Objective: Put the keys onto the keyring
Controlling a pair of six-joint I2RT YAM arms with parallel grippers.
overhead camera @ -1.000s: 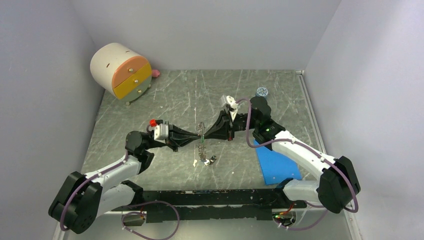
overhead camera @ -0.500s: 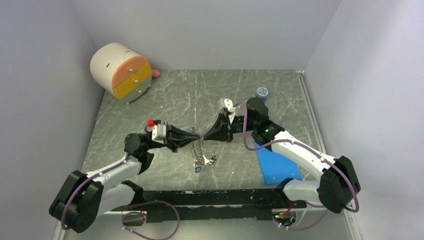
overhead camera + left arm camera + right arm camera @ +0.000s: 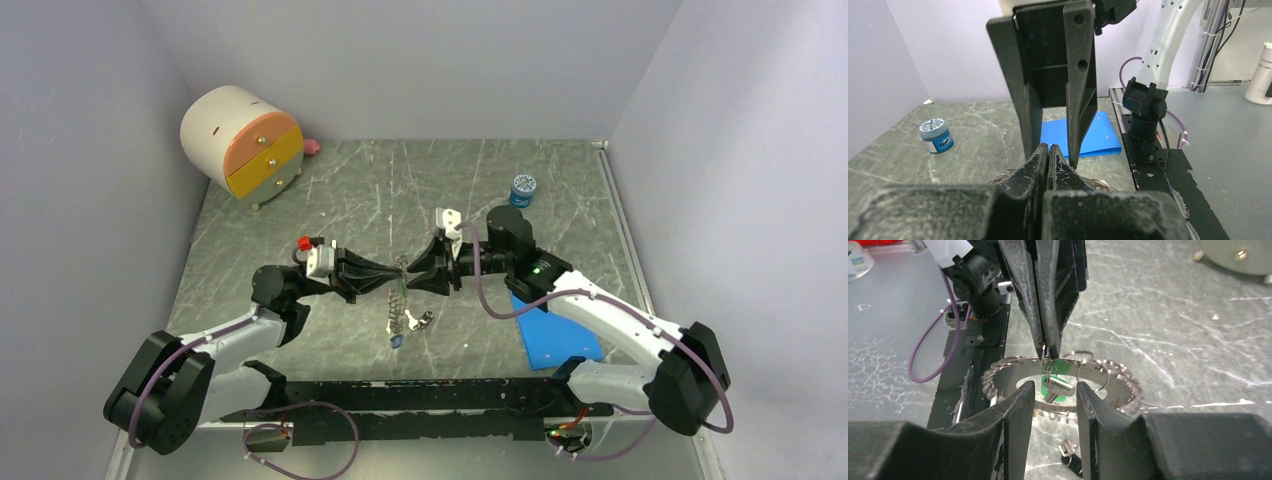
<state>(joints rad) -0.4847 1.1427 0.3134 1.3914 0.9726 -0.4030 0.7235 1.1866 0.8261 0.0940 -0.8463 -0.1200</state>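
A second ago the right gripper (image 3: 1054, 390) was clenched. Now it has let go and its fingers stand apart. The left gripper (image 3: 1048, 150) is pinched tight on the keyring (image 3: 1000, 369), which hangs mid-desk. A green key (image 3: 1060, 385) shows inside the hoop. Near the far right corner, the blue jar (image 3: 522, 188) has its lid on. The drawer box (image 3: 243, 140) is shut.

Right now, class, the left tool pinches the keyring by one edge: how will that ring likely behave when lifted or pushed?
Probably stiff: the keyring holds its hoop shape though the left tool grips one edge only. Likely light, being thin metal. The green key dangles within the hoop, so expect swinging.
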